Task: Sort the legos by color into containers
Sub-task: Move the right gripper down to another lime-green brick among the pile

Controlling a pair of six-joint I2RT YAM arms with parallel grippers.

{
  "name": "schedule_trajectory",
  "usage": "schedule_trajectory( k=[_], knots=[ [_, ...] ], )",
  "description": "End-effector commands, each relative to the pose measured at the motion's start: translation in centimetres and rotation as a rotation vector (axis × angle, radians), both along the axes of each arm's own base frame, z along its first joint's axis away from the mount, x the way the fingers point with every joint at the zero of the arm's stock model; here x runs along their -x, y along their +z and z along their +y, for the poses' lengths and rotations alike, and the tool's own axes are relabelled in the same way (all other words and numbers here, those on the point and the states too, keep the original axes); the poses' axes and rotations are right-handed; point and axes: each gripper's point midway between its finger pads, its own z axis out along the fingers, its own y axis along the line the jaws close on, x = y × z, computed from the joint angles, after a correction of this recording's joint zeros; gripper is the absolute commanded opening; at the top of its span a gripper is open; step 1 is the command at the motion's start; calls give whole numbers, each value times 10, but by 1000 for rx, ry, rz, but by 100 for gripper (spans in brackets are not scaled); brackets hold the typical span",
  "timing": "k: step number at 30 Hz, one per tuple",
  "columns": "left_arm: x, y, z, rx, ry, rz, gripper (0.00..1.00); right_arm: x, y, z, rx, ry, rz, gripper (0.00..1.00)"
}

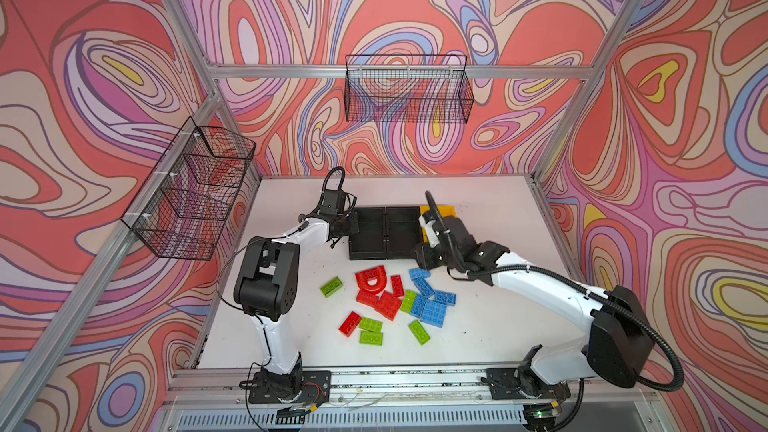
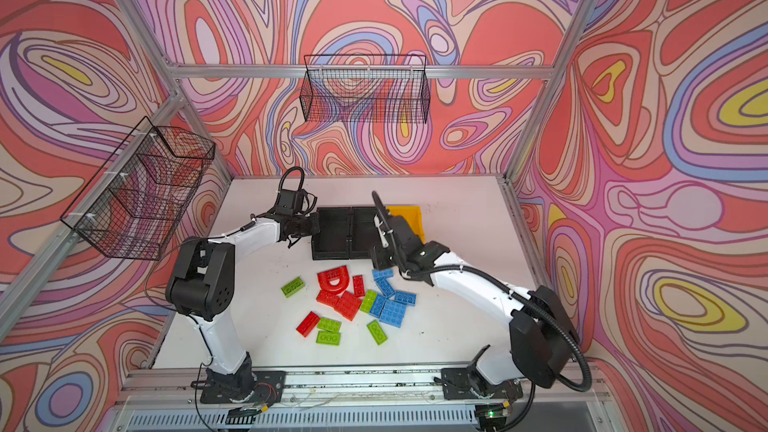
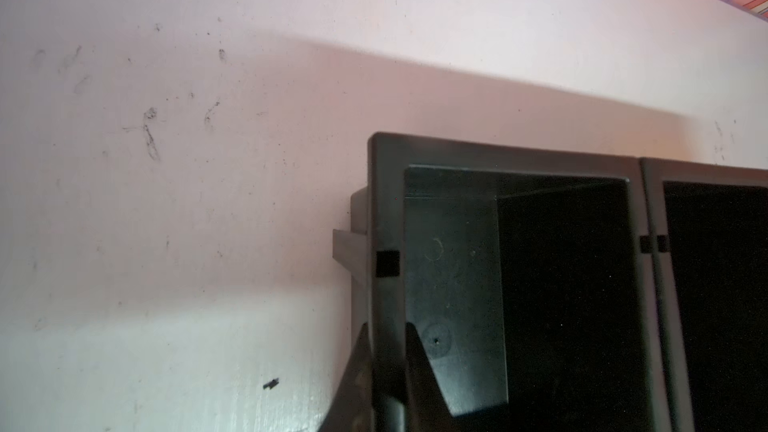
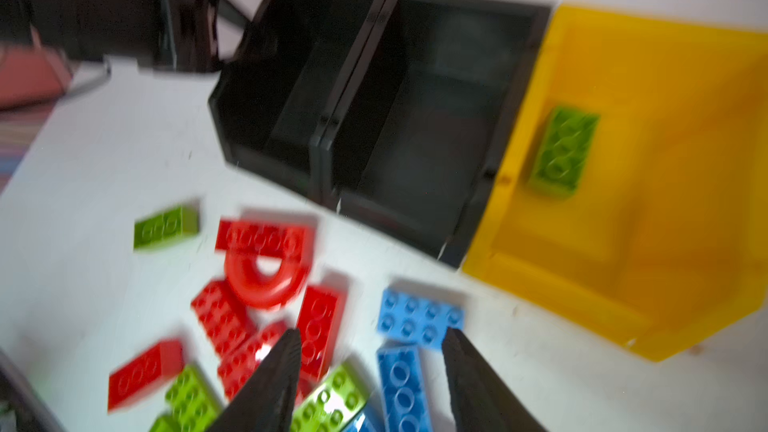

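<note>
Red, blue and lime green legos lie loose on the white table, among them a red arch, blue bricks and several green bricks. Behind them stand the joined containers: two black bins and a yellow bin. One green brick lies inside the yellow bin. My left gripper is shut on the left black bin's outer wall, one finger on each side. My right gripper hovers open over the blue and red bricks, holding nothing.
Two black wire mesh baskets hang on the walls, one at the back and one on the left. An aluminium rail carrying both arm bases runs along the table's front edge. Frame posts stand at the table's back corners.
</note>
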Motion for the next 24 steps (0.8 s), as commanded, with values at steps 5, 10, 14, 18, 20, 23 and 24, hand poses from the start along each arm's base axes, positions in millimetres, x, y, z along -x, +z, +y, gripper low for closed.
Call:
schedule_trajectory(
  k=[5, 10, 14, 18, 20, 23, 24],
  knots=[
    [7, -8, -2, -9, -18, 38, 8, 91, -39, 8, 100, 130, 148, 60],
    [6, -9, -2, -12, -18, 39, 8, 128, -56, 19, 135, 183, 212, 66],
    [6, -9, -2, -17, -18, 37, 8, 139, -74, 17, 161, 173, 239, 66],
    [5, -5, -2, -18, -18, 32, 8, 144, -89, 13, 173, 160, 264, 67],
    [5, -3, -2, -19, -21, 27, 8, 149, -95, 11, 212, 168, 274, 67],
    [5, -4, -1, -22, -18, 27, 8, 154, -102, 9, 241, 176, 281, 67],
    [5, -4, -1, -20, -18, 28, 8, 155, -105, 8, 247, 174, 286, 67]
  ],
)
